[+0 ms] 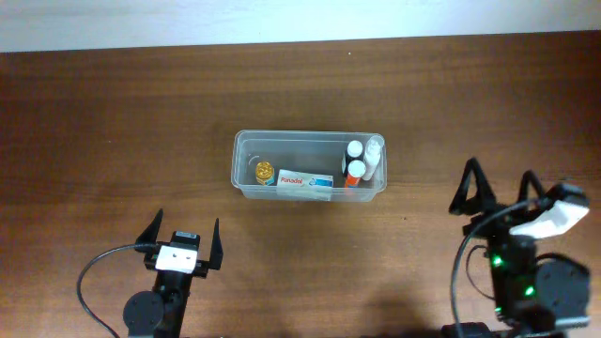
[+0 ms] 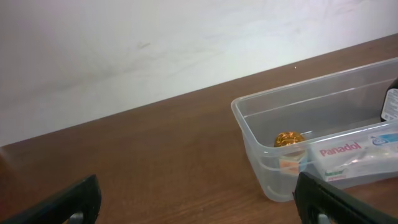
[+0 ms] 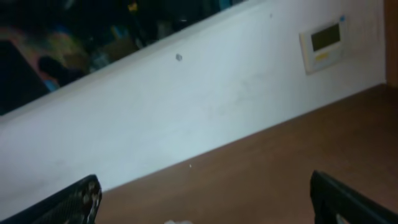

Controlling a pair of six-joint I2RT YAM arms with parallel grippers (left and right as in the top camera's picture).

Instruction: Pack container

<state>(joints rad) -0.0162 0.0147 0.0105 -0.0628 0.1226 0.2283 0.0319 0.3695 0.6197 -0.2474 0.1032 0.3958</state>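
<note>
The clear plastic container (image 1: 244,161) stands in the middle of the table. Inside lie a small gold ball (image 1: 264,172), a white Panadol box (image 1: 304,181) and three bottles, one with an orange band (image 1: 356,163), at the right end. In the left wrist view the container (image 2: 249,130) shows at right with the gold ball (image 2: 289,139) and the Panadol box (image 2: 351,158). My left gripper (image 1: 183,235) is open and empty near the front edge, left of the container. My right gripper (image 1: 500,191) is open and empty at the right, apart from the container.
The brown wooden table (image 1: 113,122) runs to a white wall (image 2: 155,43) at the back. The right wrist view shows the wall with a small wall panel (image 3: 321,42) and the table (image 3: 298,162) below.
</note>
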